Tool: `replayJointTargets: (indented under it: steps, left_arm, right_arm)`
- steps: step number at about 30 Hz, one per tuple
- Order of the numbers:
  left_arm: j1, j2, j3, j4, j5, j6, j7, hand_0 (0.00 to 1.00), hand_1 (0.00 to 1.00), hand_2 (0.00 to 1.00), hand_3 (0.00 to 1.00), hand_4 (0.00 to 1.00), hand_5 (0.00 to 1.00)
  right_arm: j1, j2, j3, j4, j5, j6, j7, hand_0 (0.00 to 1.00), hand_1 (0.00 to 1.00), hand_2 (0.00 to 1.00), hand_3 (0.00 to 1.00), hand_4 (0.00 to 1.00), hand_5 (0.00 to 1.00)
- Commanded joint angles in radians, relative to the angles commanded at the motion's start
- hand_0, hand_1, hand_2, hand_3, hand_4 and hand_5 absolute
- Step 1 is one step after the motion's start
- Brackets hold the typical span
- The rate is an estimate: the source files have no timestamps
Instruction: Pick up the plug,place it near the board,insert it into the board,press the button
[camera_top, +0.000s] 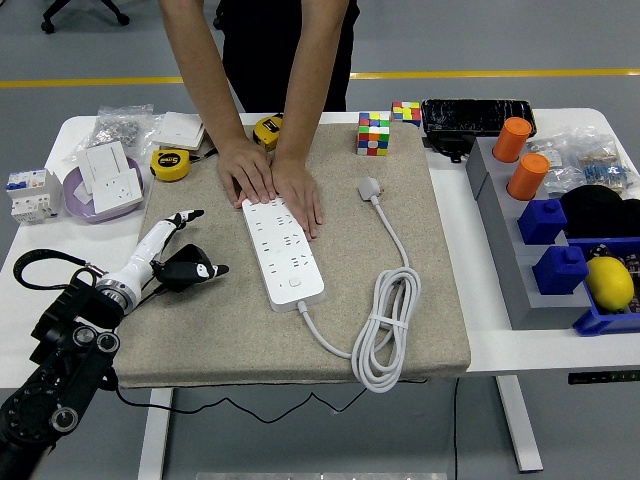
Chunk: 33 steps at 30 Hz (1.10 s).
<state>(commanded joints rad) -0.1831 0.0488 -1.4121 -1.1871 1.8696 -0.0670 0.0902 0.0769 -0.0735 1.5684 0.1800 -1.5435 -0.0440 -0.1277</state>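
The left robot hand (172, 250), white with black fingertips, is open over the rounded black plug (183, 271), left of the long white power strip (284, 250) on the coarse beige mat (220, 330). A person's two hands (270, 183) press flat on the strip's far end.

The setting is a robotics laboratory or test hall. Indicators: a grey sealed floor with a yellow painted line (480, 74), a white height-adjustable table (470, 350) carrying a beige felt work mat (240, 330), and assorted test objects, including multicoloured puzzle cubes (374, 133) and yellow tape measures (170, 164).
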Motion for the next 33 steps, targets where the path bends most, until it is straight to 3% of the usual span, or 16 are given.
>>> replayJointTargets:
  steps: [2,3,8,9,14,15,20,21,24,26,27,32,33]
  left_arm:
    - [0.007,-0.001,-0.015,-0.011,0.031,0.002,0.004,0.998,0.998,0.998,0.857,0.998,0.138]
    - [0.009,-0.001,-0.019,-0.014,0.04,0.002,0.005,0.941,0.914,0.821,0.735,0.998,0.13]
    - [0.033,0.006,-0.045,-0.051,0.117,0.005,0.018,0.941,0.914,0.821,0.735,0.998,0.13]
    - [0.036,0.008,-0.044,-0.053,0.12,0.005,0.019,0.889,0.743,0.642,0.646,0.998,0.117]
    - [0.049,0.007,-0.021,-0.047,0.161,0.042,0.009,0.889,0.743,0.642,0.646,0.998,0.117]
    - [0.05,0.005,-0.021,-0.048,0.177,0.05,0.008,0.617,0.527,0.433,0.48,0.998,0.074]
    - [0.046,0.004,-0.015,-0.049,0.255,0.076,0.004,0.617,0.527,0.433,0.48,0.998,0.074]
    - [0.045,0.004,-0.015,-0.048,0.271,0.081,0.003,0.461,0.339,0.315,0.376,0.998,0.044]
    - [0.046,0.005,-0.015,-0.054,0.318,0.097,0.006,0.461,0.339,0.315,0.376,0.998,0.044]
    - [0.051,0.006,-0.012,-0.057,0.304,0.109,0.01,0.461,0.339,0.315,0.376,0.998,0.044]
    - [0.053,0.006,-0.011,-0.059,0.288,0.111,0.01,0.358,0.207,0.24,0.273,0.885,0.052]
    - [0.059,0.018,0.008,-0.083,0.251,0.108,0.015,0.358,0.207,0.24,0.273,0.885,0.052]
    - [0.057,0.022,0.015,-0.09,0.237,0.106,0.014,0.328,0.185,0.223,0.26,0.842,0.042]
  right_arm:
    - [0.0,0.0,0.002,0.0,-0.002,0.0,0.0,0.831,0.725,0.721,0.762,0.998,0.985]
    - [-0.001,0.001,0.003,0.0,-0.002,0.0,0.0,0.832,0.725,0.721,0.762,0.998,0.984]
    - [-0.003,0.001,0.008,0.0,-0.006,0.001,-0.001,0.832,0.725,0.721,0.762,0.998,0.984]
    - [-0.003,0.0,0.008,0.0,-0.007,0.001,-0.001,0.832,0.724,0.721,0.764,0.998,0.984]
    - [0.0,0.001,0.003,0.0,-0.002,0.0,0.002,0.832,0.724,0.721,0.764,0.998,0.984]
    - [0.0,0.002,-0.004,0.0,0.005,-0.001,0.005,0.831,0.725,0.72,0.762,0.998,0.984]
    - [0.0,0.002,-0.045,0.0,0.042,-0.005,0.02,0.831,0.725,0.72,0.762,0.998,0.984]
    - [0.001,0.002,-0.043,0.0,0.04,-0.005,0.02,0.831,0.725,0.72,0.762,0.998,0.985]
    - [0.001,0.001,-0.037,0.0,0.034,-0.004,0.017,0.831,0.725,0.72,0.762,0.998,0.985]
    - [-0.001,0.0,-0.02,0.0,0.015,-0.002,0.01,0.831,0.725,0.72,0.762,0.998,0.985]
    - [-0.002,-0.001,-0.013,0.0,0.008,-0.001,0.008,0.829,0.724,0.72,0.762,0.998,0.986]
    - [-0.004,-0.002,0.004,0.0,-0.01,0.002,0.001,0.829,0.724,0.72,0.762,0.998,0.986]
    - [-0.004,-0.002,0.003,0.0,-0.009,0.002,0.001,0.831,0.723,0.72,0.762,0.998,0.986]
